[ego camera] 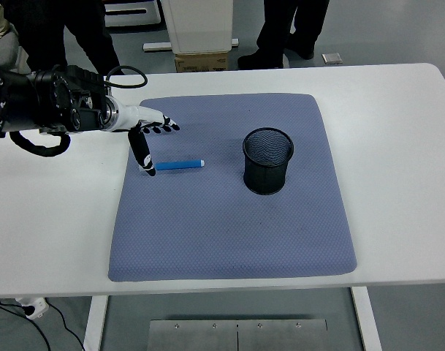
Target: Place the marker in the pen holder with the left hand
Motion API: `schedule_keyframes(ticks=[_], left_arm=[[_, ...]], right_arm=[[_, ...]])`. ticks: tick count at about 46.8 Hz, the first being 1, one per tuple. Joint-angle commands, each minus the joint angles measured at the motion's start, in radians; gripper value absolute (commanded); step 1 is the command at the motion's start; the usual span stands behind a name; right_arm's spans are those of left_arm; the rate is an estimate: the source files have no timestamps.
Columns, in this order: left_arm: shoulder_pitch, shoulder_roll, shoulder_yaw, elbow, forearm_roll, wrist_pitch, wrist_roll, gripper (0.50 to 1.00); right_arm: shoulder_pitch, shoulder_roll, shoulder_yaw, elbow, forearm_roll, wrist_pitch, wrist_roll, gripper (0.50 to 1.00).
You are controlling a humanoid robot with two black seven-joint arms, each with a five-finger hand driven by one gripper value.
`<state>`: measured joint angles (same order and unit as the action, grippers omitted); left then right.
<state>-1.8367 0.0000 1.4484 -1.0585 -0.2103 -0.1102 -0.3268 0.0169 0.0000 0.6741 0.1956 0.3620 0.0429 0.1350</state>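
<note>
— Left hand [150, 139] hangs spread over the marker [180, 164] on the mat [229, 234], holding nothing.
— Thumb might nudge it away from the pen holder [267, 161].

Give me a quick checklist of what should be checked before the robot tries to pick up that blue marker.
1. Marker lies flat on the blue mat, in reach: ok.
2. Left hand is over the marker's left end, fingers spread, one pointing down at it: ok.
3. Marker grasped: not ok, nothing is held yet.
4. Downward finger touching the marker: cannot tell.
5. Pen holder stands upright on the mat, to the right of the marker, mouth open: ok.
6. Mat between marker and holder is bare: ok.
</note>
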Motion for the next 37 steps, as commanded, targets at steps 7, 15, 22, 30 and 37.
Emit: schedule_keyframes(ticks=[7, 15, 22, 30, 37], left_arm=[[0.005, 0.000, 0.000, 0.000, 0.000, 0.000, 0.000, 0.968], [0.011, 0.000, 0.000, 0.000, 0.000, 0.000, 0.000, 0.918], [0.011, 0.000, -0.005, -0.001, 0.000, -0.002, 0.000, 0.833], [0.011, 0.000, -0.005, 0.000, -0.001, -0.002, 0.000, 0.812], [0.011, 0.000, -0.003, 0.000, 0.000, -0.002, 0.000, 0.780]], right_arm=[[0.000, 0.000, 0.001, -0.001, 0.000, 0.000, 0.000, 1.000], [0.000, 0.000, -0.001, 0.001, 0.000, 0.000, 0.000, 1.000], [0.000, 0.000, -0.001, -0.001, 0.000, 0.000, 0.000, 1.000], [0.000, 0.000, -0.001, 0.001, 0.000, 0.000, 0.000, 1.000], [0.000, 0.000, -0.001, 0.001, 0.000, 0.000, 0.000, 1.000]])
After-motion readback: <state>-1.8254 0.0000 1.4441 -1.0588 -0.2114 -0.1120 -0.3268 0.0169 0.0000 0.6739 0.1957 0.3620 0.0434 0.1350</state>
